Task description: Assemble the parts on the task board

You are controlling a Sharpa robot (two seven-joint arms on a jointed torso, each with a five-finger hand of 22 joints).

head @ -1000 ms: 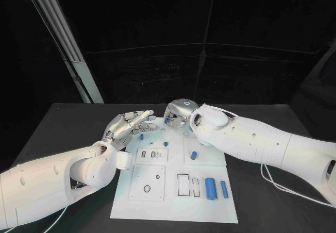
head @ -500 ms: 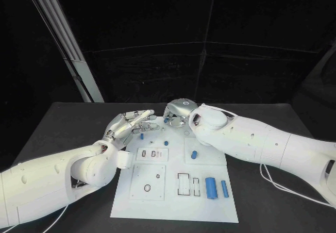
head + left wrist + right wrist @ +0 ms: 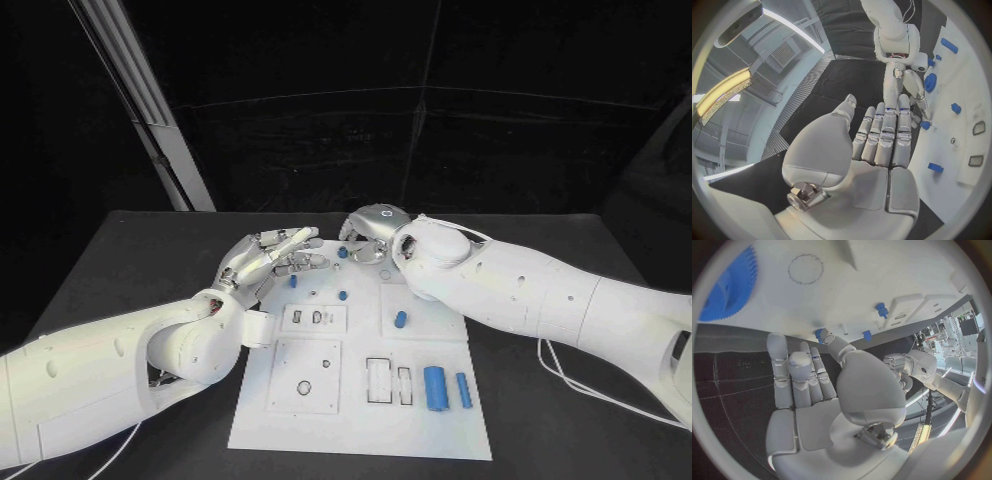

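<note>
the task board [image 3: 361,425] lies in the middle of the black table [image 3: 130,260], with small blue parts [image 3: 434,386] scattered over it. both hands hover over its far end, close together. the left hand [image 3: 267,257] holds nothing, fingers stretched out side by side. the right hand [image 3: 369,232] is also empty – fingers extended, a blue toothed wheel [image 3: 731,287] just beyond them.

No legible text or labels.
</note>
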